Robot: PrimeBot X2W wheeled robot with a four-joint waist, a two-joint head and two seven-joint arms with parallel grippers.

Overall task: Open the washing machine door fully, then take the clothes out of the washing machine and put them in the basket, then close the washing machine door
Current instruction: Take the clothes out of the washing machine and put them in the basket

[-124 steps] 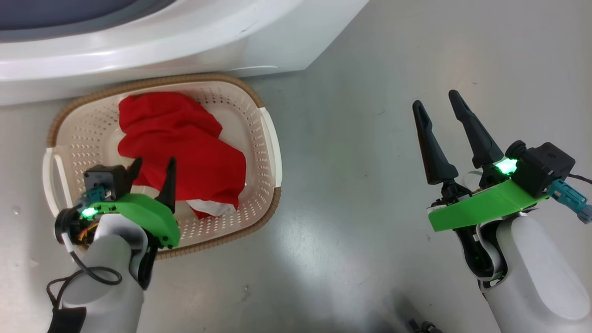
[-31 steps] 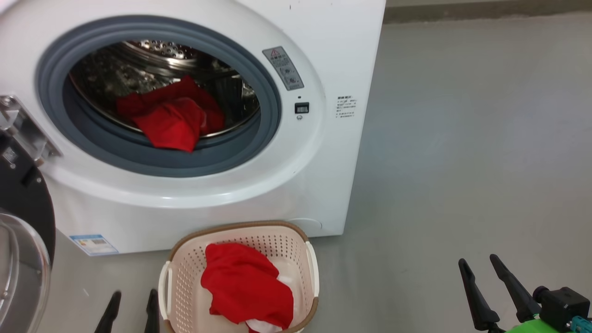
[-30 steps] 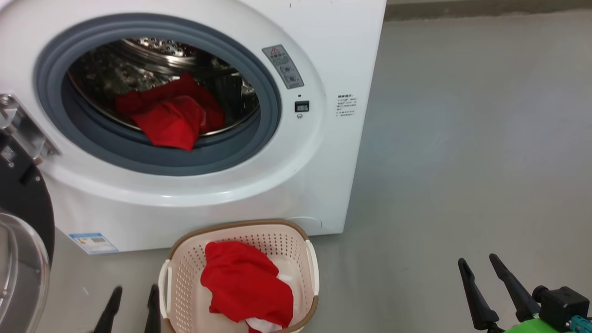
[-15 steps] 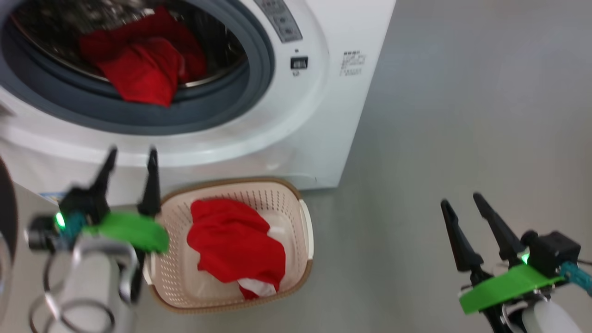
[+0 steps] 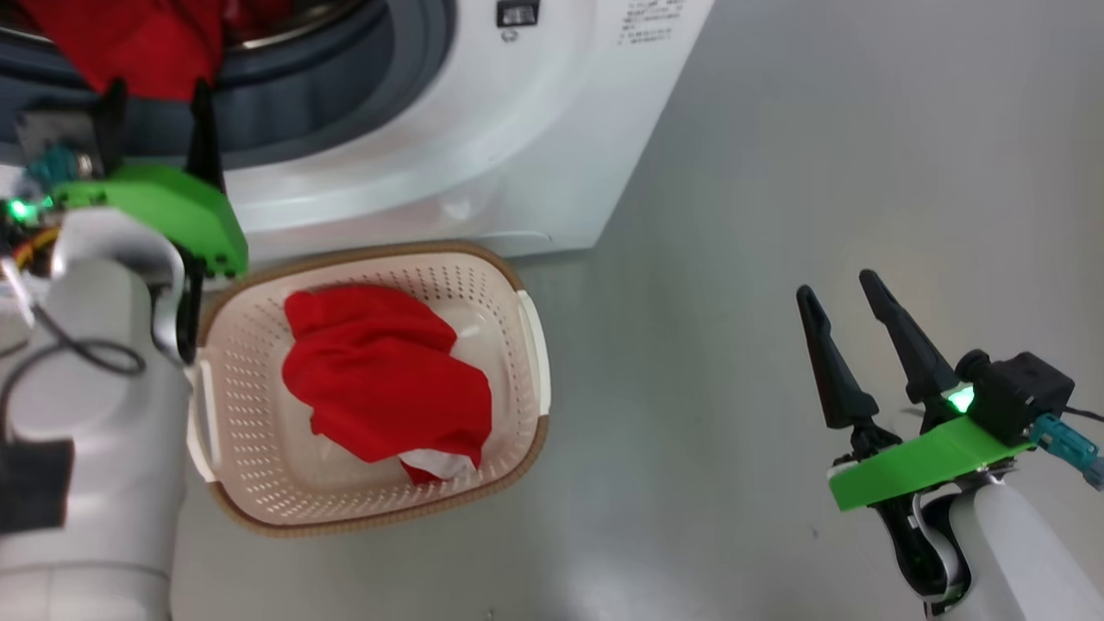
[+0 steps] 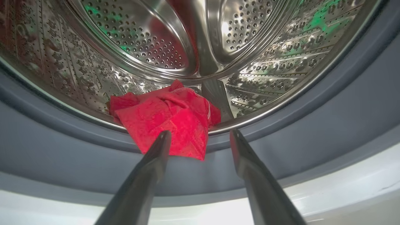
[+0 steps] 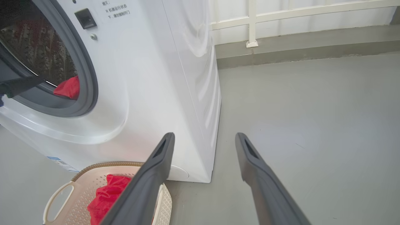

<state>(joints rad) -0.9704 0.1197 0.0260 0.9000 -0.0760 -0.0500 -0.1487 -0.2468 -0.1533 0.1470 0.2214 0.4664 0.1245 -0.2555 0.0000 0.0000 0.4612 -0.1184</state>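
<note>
Smooth grey floor [image 5: 776, 172], perforated basket [image 5: 517, 328], soft clothes [image 5: 379, 379]

Basket [image 5: 526, 345] on floor [image 5: 776, 172], just in front of washing machine [image 5: 483, 129]. One piece of clothes [image 5: 379, 379] in basket. Another piece [image 6: 168, 122] in drum [image 6: 150, 40], hanging over front lip. Left gripper [image 6: 200, 137] at drum mouth, just before that piece. Right gripper [image 5: 845, 297] far right, over floor.

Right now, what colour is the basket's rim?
Brown, woven-look, around the cream basket; the head view shows it best.
</note>
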